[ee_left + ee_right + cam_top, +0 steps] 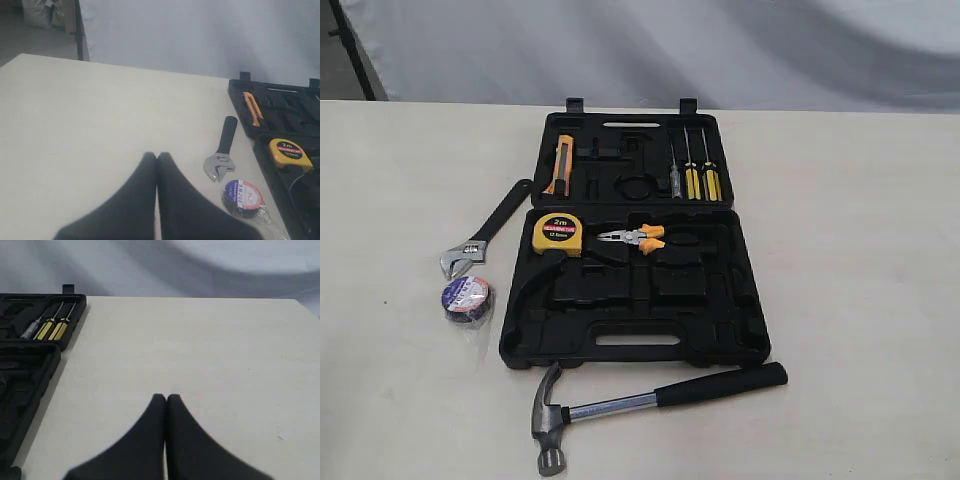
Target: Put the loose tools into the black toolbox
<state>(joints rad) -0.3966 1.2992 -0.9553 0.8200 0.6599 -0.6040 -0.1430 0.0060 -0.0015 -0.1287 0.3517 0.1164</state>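
The black toolbox (pixel 720 330) lies open at the table's middle. Left of it rests the black-handled adjustable wrench (pixel 485 240), and just below that the purple-blue tape roll (pixel 466 298) in clear wrap. The claw hammer (pixel 650 398) lies in front of the case, head to the left. Neither gripper shows in the exterior view. In the left wrist view my left gripper (pixel 156 156) is shut and empty over bare table, with the wrench (pixel 223 156) and tape roll (pixel 243 198) off to its side. My right gripper (pixel 166 397) is shut on nothing beside the toolbox (pixel 30 385).
Inside the case sit a yellow tape measure (pixel 558 234), orange-handled pliers (pixel 638 238), an orange utility knife (pixel 561 164) and three screwdrivers, two of them yellow-handled. A grey cloth backdrop (pixel 650 50) hangs behind the table's far edge.
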